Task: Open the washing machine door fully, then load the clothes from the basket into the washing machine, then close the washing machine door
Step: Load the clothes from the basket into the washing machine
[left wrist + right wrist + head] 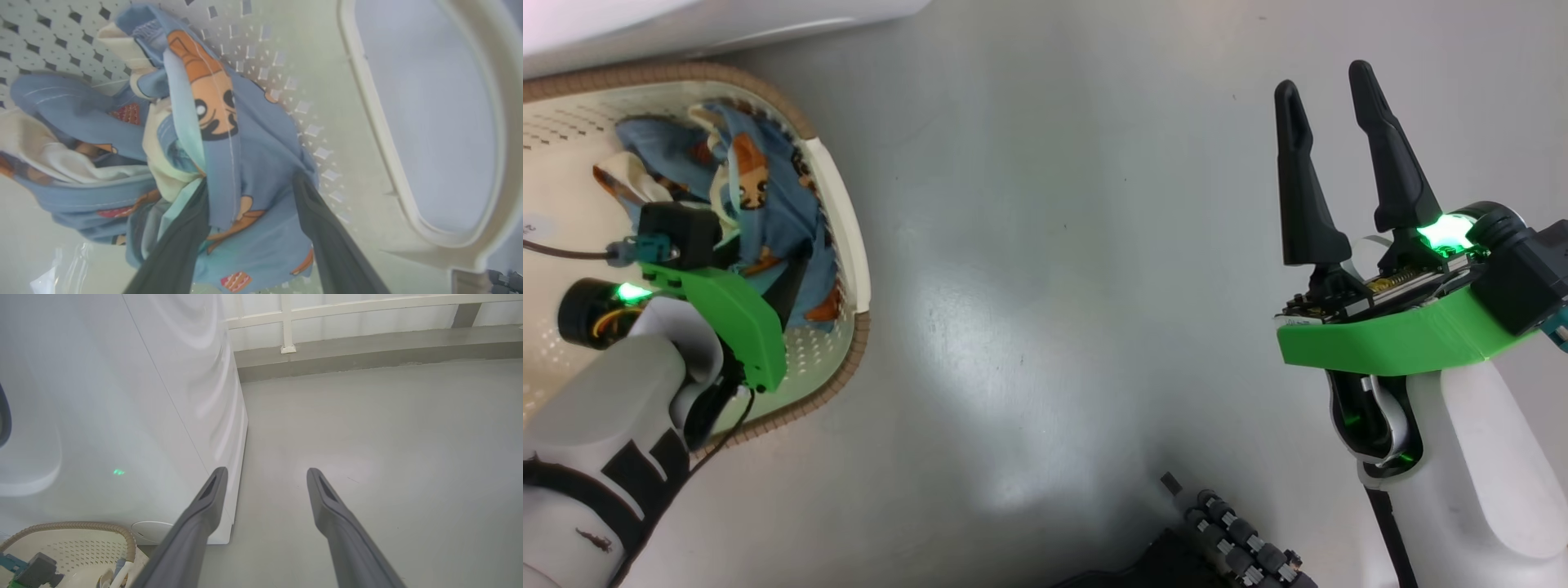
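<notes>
clothes (pixel 261 155) lie bunched in the basket (pixel 845 220), look light, limp and grippy rather than slippery; left gripper (pixel 252 179) is wide astride the raised middle fold, I'd pinch deep there; right gripper (pixel 1323 77) hangs wide, empty, above the floor (pixel 1054 245).

Head camera looks straight down at floor (pixel 1054 245), basket (pixel 843 214) at 9 o'clock. Left wrist camera close inside basket. Right wrist camera low, forward; basket at 7 o'clock.

Pale plastic forearms (pixel 1478 457), bright green wrist brackets (pixel 1380 347) (lights glowing green), tapered black fingers (pixel 1303 188) on right gripper (pixel 1323 73).
</notes>
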Controlling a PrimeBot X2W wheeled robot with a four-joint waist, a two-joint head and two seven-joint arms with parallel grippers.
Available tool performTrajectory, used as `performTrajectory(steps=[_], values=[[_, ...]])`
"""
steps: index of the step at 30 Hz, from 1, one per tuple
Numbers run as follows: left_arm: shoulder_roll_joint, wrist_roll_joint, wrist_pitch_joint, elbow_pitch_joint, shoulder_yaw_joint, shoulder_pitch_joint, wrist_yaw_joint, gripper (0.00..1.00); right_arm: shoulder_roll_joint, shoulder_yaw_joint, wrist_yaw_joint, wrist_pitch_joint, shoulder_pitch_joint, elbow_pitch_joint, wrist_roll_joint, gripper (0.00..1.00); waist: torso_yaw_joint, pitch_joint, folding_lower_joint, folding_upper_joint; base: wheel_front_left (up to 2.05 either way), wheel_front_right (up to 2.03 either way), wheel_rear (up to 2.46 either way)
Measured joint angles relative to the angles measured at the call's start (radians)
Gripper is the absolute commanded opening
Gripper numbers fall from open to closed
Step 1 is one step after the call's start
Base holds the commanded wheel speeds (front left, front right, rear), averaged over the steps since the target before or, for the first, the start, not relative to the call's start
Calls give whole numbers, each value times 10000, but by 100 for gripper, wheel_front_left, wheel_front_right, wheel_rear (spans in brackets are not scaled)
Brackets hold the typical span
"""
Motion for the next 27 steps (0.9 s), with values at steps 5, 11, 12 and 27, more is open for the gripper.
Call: performTrajectory(steps=[5,11,12,27], values=[[-15,-393,-228,-148,-316,-3,0,0,0,-40,0,0,15,-19,-25,100,-1,-169,0,0,0,0,0],[-100,-945,-719,-59,-437,19,0,0,0,-253,0,2,32,-10,-117,100,95,-561,0,0,0,0,0],[-125,-1062,-809,-36,-437,30,0,0,-2,-268,0,2,32,0,-117,100,126,-640,0,0,0,0,0],[-337,-924,-1152,-119,2023,1362,0,0,-119,-389,0,2,562,516,-451,100,817,-2381,0,0,0,0,0]])
